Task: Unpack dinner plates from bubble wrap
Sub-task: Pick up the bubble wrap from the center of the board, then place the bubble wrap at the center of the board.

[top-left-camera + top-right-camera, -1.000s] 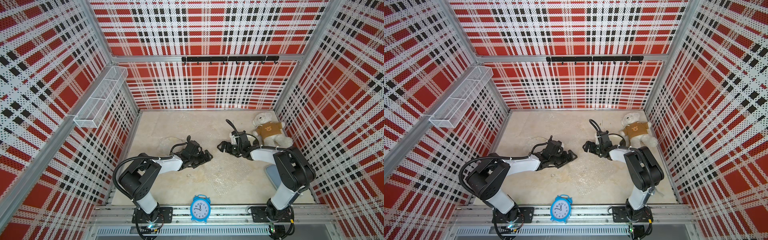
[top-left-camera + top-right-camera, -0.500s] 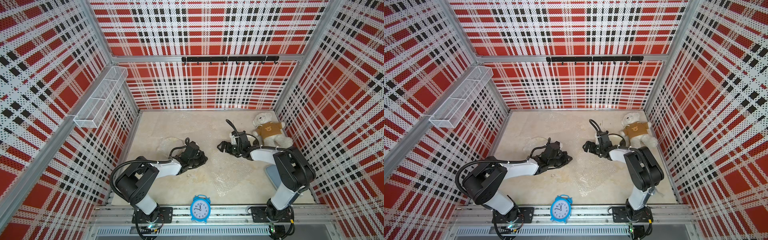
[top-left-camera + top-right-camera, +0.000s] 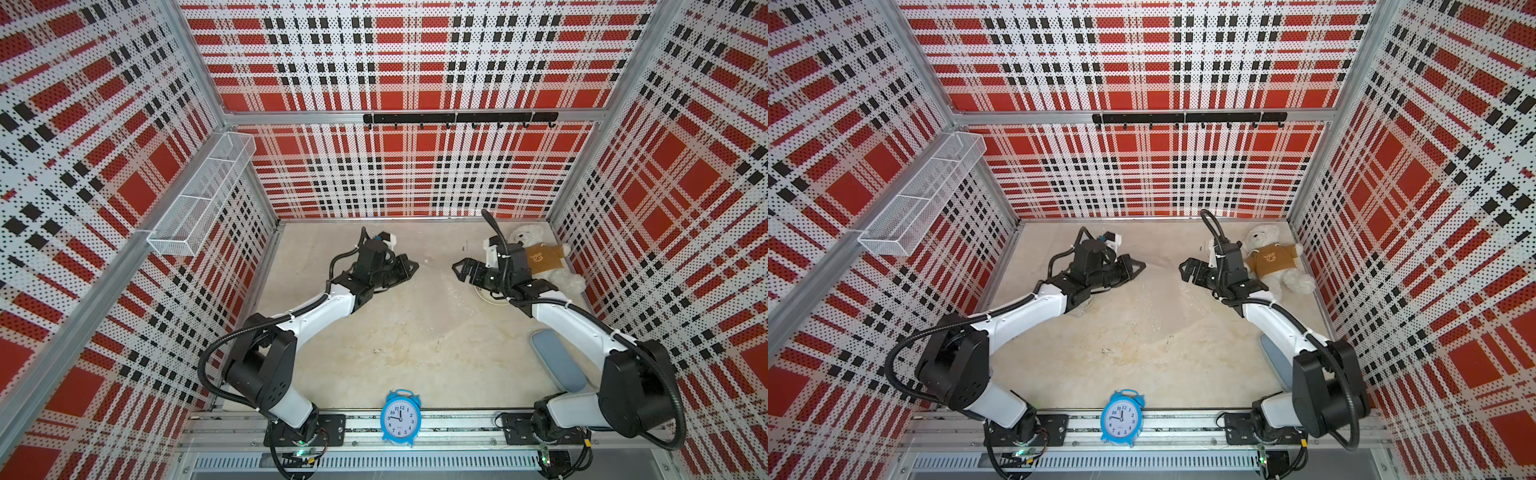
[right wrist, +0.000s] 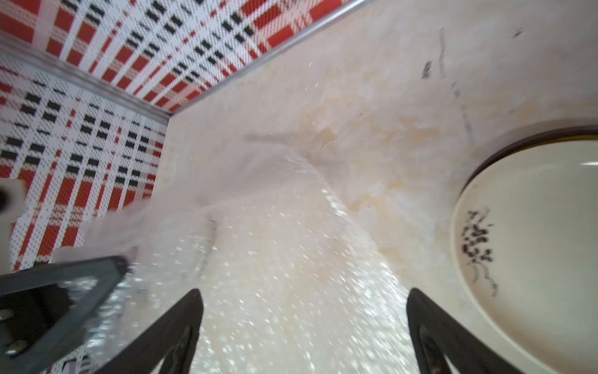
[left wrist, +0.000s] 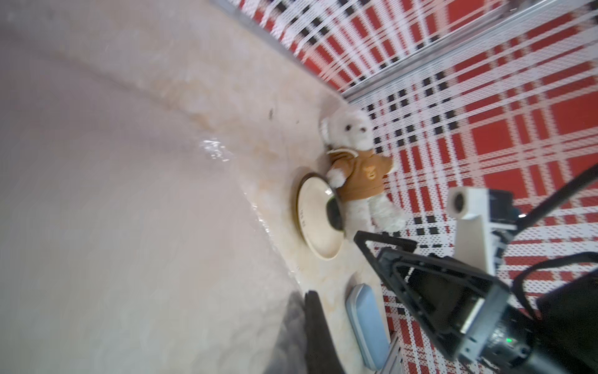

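Peeling bubble wrap [image 4: 284, 259]: left hand [image 3: 410, 266] clamped on sheet edge, well apart from teddy bear [image 3: 1273, 257]. Right hand [image 3: 459, 272] wide, empty, near bear; cream plate [image 5: 318, 220] beside bear. Pull sheet fast, away from bear.

Lab robot cell: plaid perforated walls [image 3: 407, 174], aluminium frame [image 3: 291, 118], marble-look floor [image 3: 353, 374].
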Robot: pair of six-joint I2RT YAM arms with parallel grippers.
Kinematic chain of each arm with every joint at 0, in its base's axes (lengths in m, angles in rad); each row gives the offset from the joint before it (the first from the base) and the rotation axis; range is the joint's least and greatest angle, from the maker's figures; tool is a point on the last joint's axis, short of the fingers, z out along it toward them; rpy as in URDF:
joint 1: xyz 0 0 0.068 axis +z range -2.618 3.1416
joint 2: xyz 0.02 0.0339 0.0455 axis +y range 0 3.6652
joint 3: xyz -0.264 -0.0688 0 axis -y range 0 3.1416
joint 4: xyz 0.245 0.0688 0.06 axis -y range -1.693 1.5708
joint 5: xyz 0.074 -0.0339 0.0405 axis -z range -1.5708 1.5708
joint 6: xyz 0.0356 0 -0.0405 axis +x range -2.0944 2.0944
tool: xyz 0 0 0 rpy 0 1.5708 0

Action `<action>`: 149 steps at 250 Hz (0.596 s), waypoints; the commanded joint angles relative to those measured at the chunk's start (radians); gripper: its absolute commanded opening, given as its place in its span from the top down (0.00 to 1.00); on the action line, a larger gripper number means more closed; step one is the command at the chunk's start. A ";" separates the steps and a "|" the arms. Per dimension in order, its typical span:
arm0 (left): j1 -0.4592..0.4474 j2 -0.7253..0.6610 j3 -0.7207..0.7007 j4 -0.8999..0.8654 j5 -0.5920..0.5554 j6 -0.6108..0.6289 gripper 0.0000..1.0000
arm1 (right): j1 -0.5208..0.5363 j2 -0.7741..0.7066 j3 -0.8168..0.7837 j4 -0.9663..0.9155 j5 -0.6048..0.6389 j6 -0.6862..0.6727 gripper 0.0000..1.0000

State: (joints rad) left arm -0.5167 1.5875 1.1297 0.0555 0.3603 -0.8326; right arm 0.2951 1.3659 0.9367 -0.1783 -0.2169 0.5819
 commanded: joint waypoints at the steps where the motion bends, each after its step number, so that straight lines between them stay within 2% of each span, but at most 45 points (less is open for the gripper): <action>1: 0.039 0.050 0.065 -0.092 0.052 0.078 1.00 | -0.038 -0.039 -0.013 -0.047 -0.009 -0.025 0.00; 93: 0.196 0.127 0.225 -0.163 0.041 0.181 1.00 | -0.062 -0.060 -0.053 -0.048 -0.019 -0.028 0.00; 111: 0.206 0.134 0.284 -0.205 0.037 0.206 1.00 | -0.062 -0.049 -0.053 -0.042 -0.023 -0.026 0.00; 121: 0.242 0.135 0.321 -0.232 0.030 0.229 1.00 | -0.063 -0.044 -0.050 -0.039 -0.025 -0.027 0.00; 149: 0.259 0.166 0.481 -0.358 0.022 0.314 1.00 | -0.062 -0.035 -0.051 -0.030 -0.027 -0.025 0.00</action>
State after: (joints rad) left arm -0.2794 1.7359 1.4570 -0.1856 0.3901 -0.6300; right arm 0.2359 1.3155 0.8875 -0.2440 -0.2344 0.5682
